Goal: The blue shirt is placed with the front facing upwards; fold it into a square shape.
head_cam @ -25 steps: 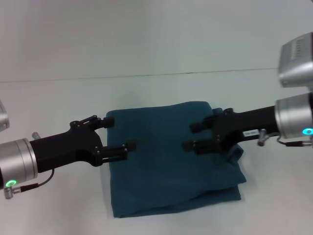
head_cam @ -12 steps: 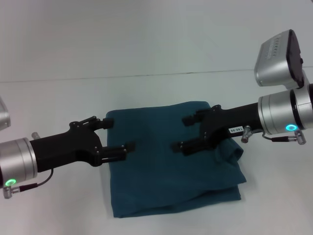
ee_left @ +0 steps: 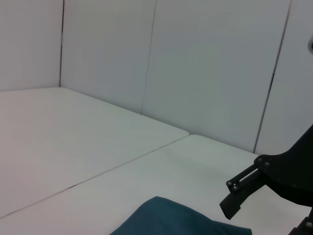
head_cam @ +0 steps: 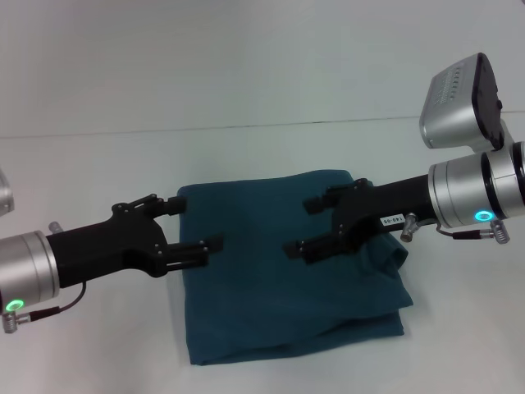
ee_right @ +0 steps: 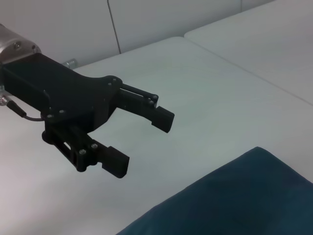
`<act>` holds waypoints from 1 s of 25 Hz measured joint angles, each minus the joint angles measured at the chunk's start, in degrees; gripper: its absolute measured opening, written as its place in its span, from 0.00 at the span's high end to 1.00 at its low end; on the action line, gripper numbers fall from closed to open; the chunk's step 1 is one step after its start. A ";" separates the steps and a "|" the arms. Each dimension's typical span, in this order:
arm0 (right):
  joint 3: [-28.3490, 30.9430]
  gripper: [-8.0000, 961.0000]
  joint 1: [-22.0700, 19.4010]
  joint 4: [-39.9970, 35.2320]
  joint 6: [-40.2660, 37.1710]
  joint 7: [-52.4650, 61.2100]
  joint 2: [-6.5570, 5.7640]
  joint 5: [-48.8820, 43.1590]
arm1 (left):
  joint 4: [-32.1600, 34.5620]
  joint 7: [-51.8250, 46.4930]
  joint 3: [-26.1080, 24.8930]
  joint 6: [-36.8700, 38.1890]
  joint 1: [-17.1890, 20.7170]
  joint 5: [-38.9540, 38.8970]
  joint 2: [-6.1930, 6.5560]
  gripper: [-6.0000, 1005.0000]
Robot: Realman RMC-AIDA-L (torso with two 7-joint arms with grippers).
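The shirt (head_cam: 291, 267) lies folded, roughly square, mid-table. Left gripper (head_cam: 195, 223) and right gripper (head_cam: 312, 226) hover over it with fingers spread, empty. Both should lift straight, avoiding snagging layers.

Soft matt cloth blue shirt (head_cam: 287, 279); smooth matt white table (head_cam: 246, 82); matt black plastic-looking grippers.

We saw the blue shirt (head_cam: 291, 271) as plain dark teal, no print showing; the left gripper (head_cam: 195, 223) and right gripper (head_cam: 306, 226) were black; the table (head_cam: 246, 82) was white.
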 joint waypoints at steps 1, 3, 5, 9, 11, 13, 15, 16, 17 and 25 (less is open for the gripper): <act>0.00 0.02 0.01 -0.02 0.00 0.01 0.00 0.00 | -0.03 -0.01 -0.26 -0.02 0.01 0.00 0.00 0.10; -0.01 0.02 0.02 -0.03 0.00 0.10 0.00 -0.01 | -0.07 -0.01 -0.85 -0.05 0.02 0.00 0.00 0.10; -0.02 0.02 0.02 -0.04 0.02 0.31 0.00 -0.01 | -0.14 -0.11 -1.22 -0.05 0.03 0.00 0.00 0.10; -0.19 0.02 0.02 -0.05 0.09 0.51 0.01 -0.01 | -0.20 -0.70 -1.41 -0.05 0.03 -0.01 0.04 0.10; -0.53 0.02 0.02 -0.05 0.11 0.60 0.05 -0.01 | -0.20 -0.71 -1.42 -0.05 0.04 -0.01 0.06 0.10; -0.89 0.02 0.02 -0.04 0.30 0.65 0.07 -0.01 | -0.20 -0.72 -1.42 -0.05 0.10 -0.01 0.06 0.10; -1.27 0.02 0.02 0.06 0.56 0.65 0.08 -0.01 | -0.20 -0.72 -1.42 -0.04 0.18 -0.01 0.02 0.10; -1.46 0.02 0.02 0.14 0.61 0.67 0.09 -0.01 | -0.20 -0.73 -1.42 -0.04 0.23 -0.01 0.00 0.10; -1.57 0.02 0.02 0.17 0.66 0.68 0.09 -0.01 | -0.20 -0.73 -1.43 -0.03 0.28 -0.01 -0.02 0.10; -1.97 0.02 -0.26 0.15 0.71 1.33 0.10 -0.01 | -0.20 -0.73 -1.42 0.33 0.59 -0.01 -0.09 0.10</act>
